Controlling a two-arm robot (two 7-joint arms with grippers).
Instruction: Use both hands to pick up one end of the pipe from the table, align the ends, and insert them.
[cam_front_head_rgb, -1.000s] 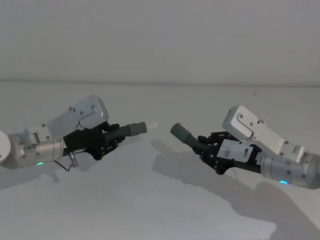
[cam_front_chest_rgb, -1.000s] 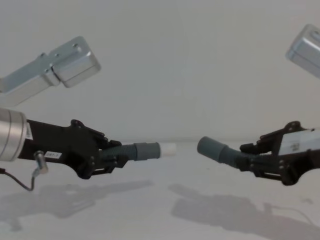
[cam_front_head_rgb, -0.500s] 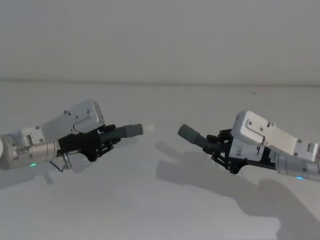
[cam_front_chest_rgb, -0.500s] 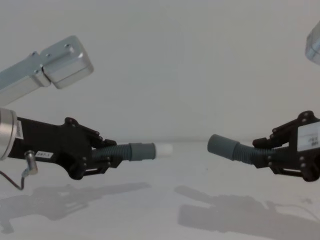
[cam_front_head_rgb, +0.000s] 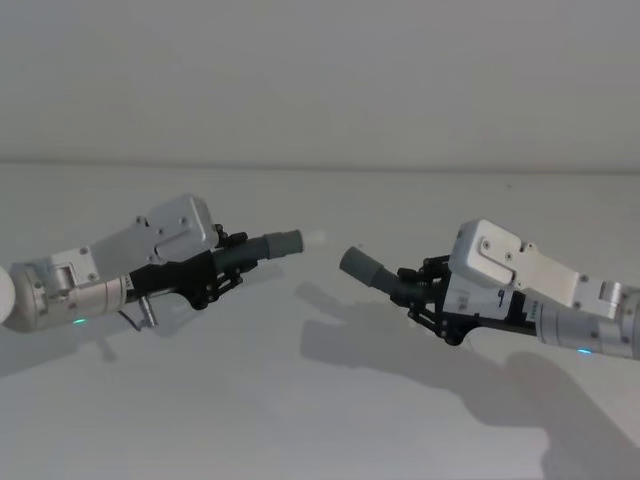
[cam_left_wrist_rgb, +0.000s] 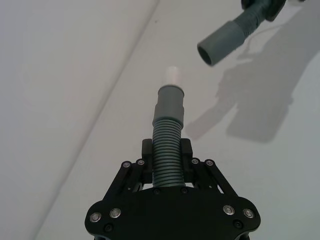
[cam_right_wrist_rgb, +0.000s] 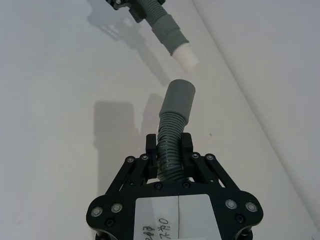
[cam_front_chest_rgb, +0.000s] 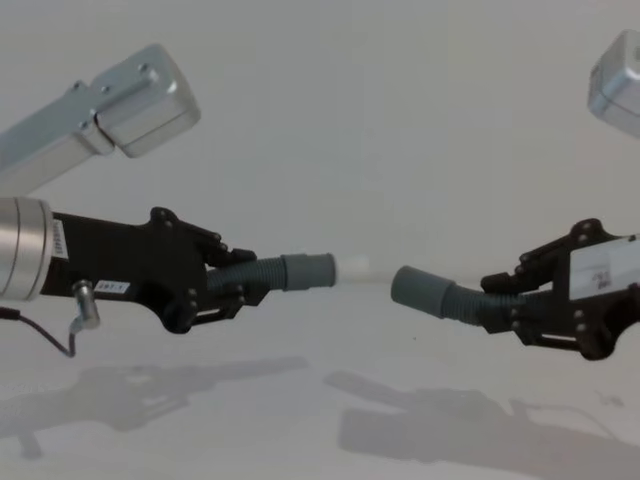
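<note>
Over on the left, left gripper (cam_front_chest_rgb: 232, 292) raised off the table (cam_front_chest_rgb: 300, 420), fingers clamped on the ribbed body of the left hose piece (cam_front_chest_rgb: 285, 273). Grey cuff (cam_front_chest_rgb: 308, 271) pointing toward the middle, white spigot (cam_front_chest_rgb: 352, 267) at its very tip. Seen from the left wrist, fingers (cam_left_wrist_rgb: 147, 152) pressed against both sides of the ribs, hose running straight out between them.

In the middle, a clear gap of air between the two ends. Near each other, not touching. Not yet lined up either: hollow cuff (cam_front_chest_rgb: 415, 289) sitting a little lower than the spigot in the chest view and angled slightly upward toward it.

On the right, right gripper (cam_front_chest_rgb: 505, 307) also off the table, closed on the ribs of the right hose piece (cam_front_chest_rgb: 450, 299), open mouth facing left. White label (cam_right_wrist_rgb: 179, 217) on the back of this gripper in the right wrist view.

Judged from this: picking up done, both pieces lifted and held firmly. Left to do: levelling the hollow cuff with the spigot, bringing the two onto one line, closing the gap, pushing the spigot in. Roughly halfway, with the fiddly part ahead.
</note>
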